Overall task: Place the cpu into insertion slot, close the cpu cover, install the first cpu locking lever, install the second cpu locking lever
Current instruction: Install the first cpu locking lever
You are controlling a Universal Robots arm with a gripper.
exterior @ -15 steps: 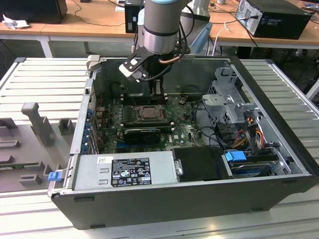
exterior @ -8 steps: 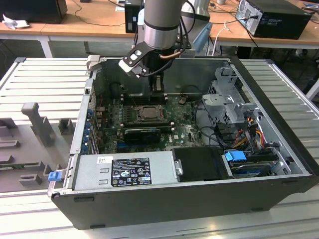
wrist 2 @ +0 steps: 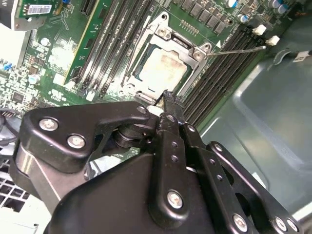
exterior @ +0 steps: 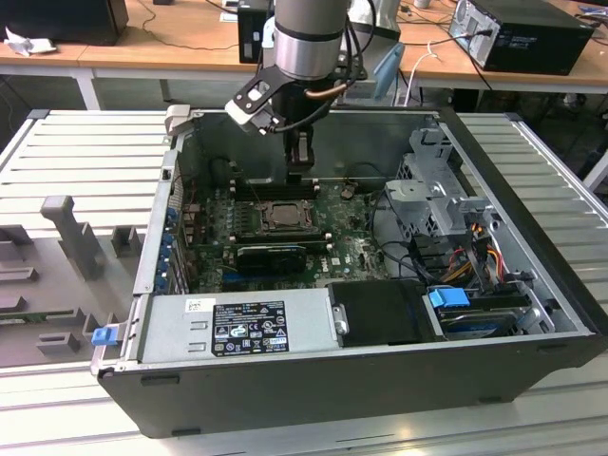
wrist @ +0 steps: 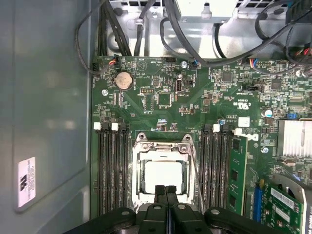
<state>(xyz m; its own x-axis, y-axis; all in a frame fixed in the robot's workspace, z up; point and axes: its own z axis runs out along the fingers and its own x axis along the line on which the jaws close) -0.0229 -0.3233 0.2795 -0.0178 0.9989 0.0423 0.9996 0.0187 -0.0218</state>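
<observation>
i see gripper point(wrist: 166, 189) jaws together at cpu cover point(wrist: 161, 146) edge, cpu point(wrist: 162, 175) seated; black label point(exterior: 249, 328) lower centre of exterior view, txt unreadable.

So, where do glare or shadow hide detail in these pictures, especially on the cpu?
First wrist view: the cpu glares nearly white, with no detail on its top. Second wrist view: the cpu reflects more softly and brownish smudges show; the gripper is dark in the foreground. Exterior view: the computer case walls shade the motherboard.
</observation>
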